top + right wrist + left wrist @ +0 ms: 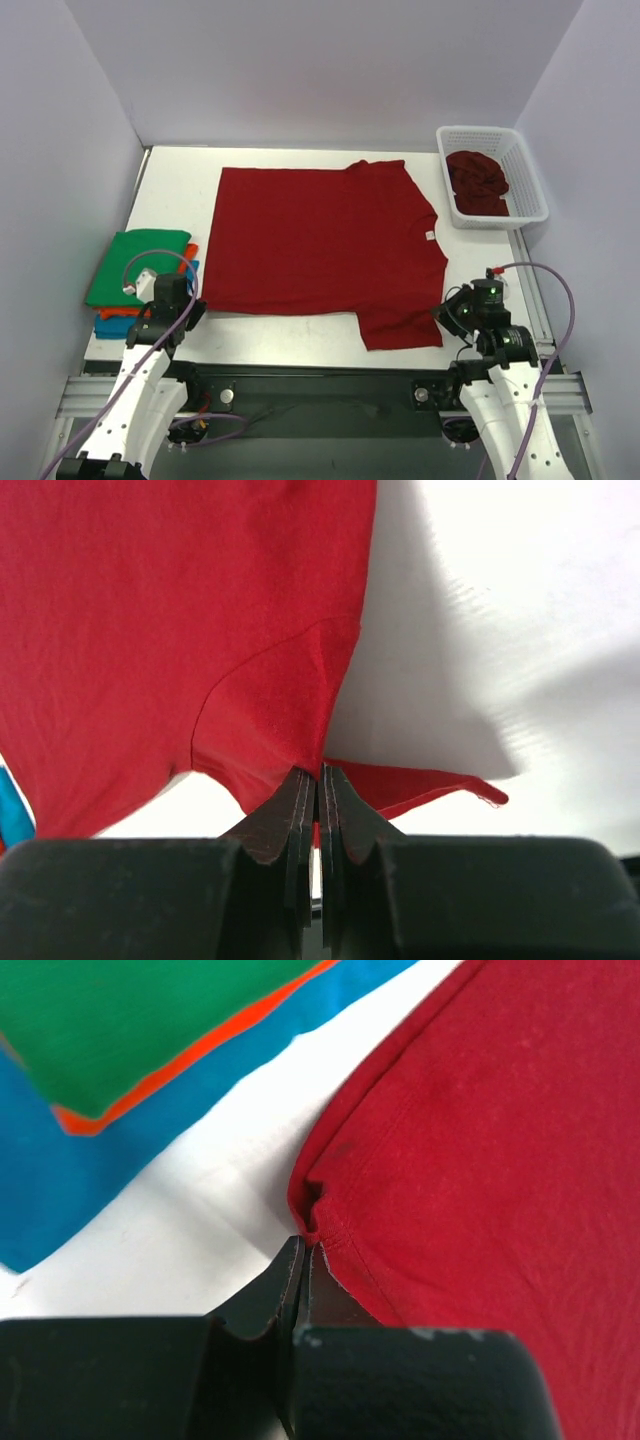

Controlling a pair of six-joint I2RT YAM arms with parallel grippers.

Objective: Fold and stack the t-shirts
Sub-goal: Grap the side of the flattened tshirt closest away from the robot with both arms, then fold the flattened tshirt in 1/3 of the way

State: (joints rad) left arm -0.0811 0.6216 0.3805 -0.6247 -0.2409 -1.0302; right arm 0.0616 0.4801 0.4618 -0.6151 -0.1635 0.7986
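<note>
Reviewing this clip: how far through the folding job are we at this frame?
Done: a folded stack, green over orange over blue, sits on the left. In hand: the spread dark red t-shirt lies flat and unfolded; the left gripper and right gripper are both shut on its near side. Left: folding and stacking it, then the crumpled dark red t-shirt in the white basket.

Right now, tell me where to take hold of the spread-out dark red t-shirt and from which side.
Take the dark red t-shirt at its near edge, coming from the arms' side: near hem corner for the left tool, near sleeve for the right tool. It lies flat, so only edges offer a pinchable fold; both tools are shut there.
</note>
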